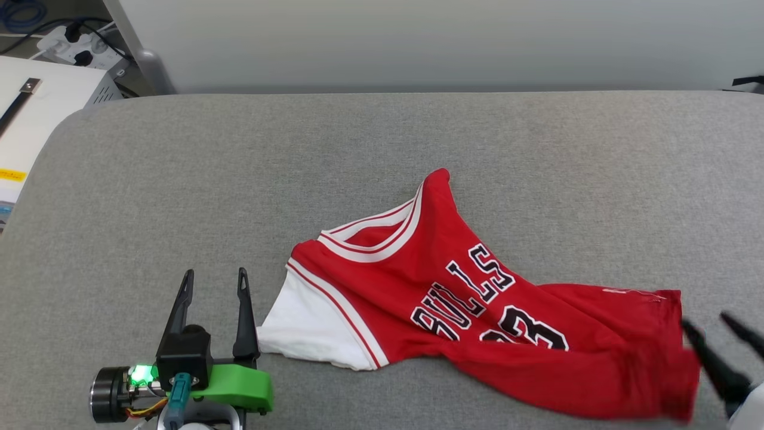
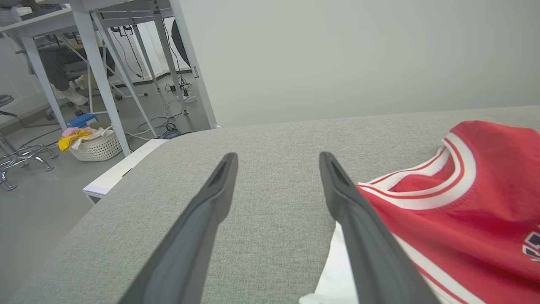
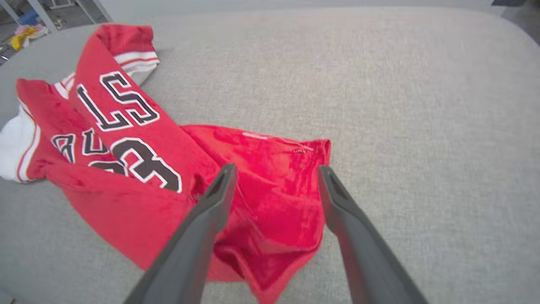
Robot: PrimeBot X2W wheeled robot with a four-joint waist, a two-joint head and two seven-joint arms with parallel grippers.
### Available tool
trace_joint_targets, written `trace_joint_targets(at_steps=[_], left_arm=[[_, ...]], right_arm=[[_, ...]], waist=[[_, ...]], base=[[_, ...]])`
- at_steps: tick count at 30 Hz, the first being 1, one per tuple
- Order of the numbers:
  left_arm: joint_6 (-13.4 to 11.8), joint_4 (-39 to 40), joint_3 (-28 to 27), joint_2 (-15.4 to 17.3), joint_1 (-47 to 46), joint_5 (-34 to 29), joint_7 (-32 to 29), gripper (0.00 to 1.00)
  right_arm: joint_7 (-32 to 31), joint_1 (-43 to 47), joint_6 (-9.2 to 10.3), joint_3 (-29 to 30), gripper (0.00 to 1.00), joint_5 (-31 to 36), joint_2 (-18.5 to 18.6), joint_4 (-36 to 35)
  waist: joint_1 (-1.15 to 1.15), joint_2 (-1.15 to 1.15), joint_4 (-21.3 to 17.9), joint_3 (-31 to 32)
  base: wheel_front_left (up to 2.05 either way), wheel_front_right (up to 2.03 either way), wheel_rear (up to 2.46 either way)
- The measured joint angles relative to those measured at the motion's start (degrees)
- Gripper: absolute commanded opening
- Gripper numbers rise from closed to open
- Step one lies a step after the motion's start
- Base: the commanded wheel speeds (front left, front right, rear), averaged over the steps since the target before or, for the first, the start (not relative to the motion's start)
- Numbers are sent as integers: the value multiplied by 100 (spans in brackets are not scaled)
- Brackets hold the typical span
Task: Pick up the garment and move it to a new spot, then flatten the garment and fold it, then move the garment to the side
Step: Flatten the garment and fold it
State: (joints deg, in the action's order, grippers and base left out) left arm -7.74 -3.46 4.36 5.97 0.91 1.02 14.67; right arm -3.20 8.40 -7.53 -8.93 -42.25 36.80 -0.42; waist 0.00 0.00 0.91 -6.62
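Note:
The garment [image 1: 453,286] is a red jersey with a white sleeve, striped trim and black letters, lying crumpled on the grey padded surface [image 1: 358,137]. Its hem end is bunched at the lower right. My left gripper [image 1: 216,272] stands open just left of the white sleeve, its right finger close beside the cloth [image 2: 464,202], with bare surface between its fingers [image 2: 278,156]. My right gripper [image 1: 704,319] is open at the hem end, and the rumpled red hem [image 3: 274,211] lies under and between its spread fingers [image 3: 277,167].
The surface's rounded left edge drops to the floor, where a white box [image 1: 42,101] and a power strip [image 1: 71,48] sit. In the left wrist view, white table legs [image 2: 101,76] and a laundry basket [image 2: 95,145] stand beyond that edge. A pale wall runs behind.

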Motion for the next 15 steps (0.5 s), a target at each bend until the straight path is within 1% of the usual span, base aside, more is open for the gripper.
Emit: trace_joint_targets(at_steps=[4, 8, 11, 13, 15], left_arm=[[0, 9, 43, 0, -2, -4, 0, 100], [1, 22, 115, -9, -15, -5, 0, 100], [2, 24, 171, -21, -39, -7, 1, 100], [1, 29, 201, -30, -67, -7, 1, 100], [1, 32, 222, -41, -125, -7, 0, 100]], right_arm=[[-207, -87, 1, 735, 100, 371, -93, -898], [-557, -561, 0, 1031, 100, 606, -154, -1511], [-854, -1045, 1, 987, 100, 686, -77, -1774], [-1136, -1381, 1, 773, 100, 677, 12, -1918], [-1514, -1766, 0, 358, 100, 675, 164, -1989]], waist=[[0, 0, 71, -15], [0, 0, 165, -72], [0, 0, 237, -141], [0, 0, 279, -199], [0, 0, 322, -274]], base=[[0, 0, 0], [0, 0, 0], [0, 0, 0], [0, 0, 0], [0, 0, 0]])
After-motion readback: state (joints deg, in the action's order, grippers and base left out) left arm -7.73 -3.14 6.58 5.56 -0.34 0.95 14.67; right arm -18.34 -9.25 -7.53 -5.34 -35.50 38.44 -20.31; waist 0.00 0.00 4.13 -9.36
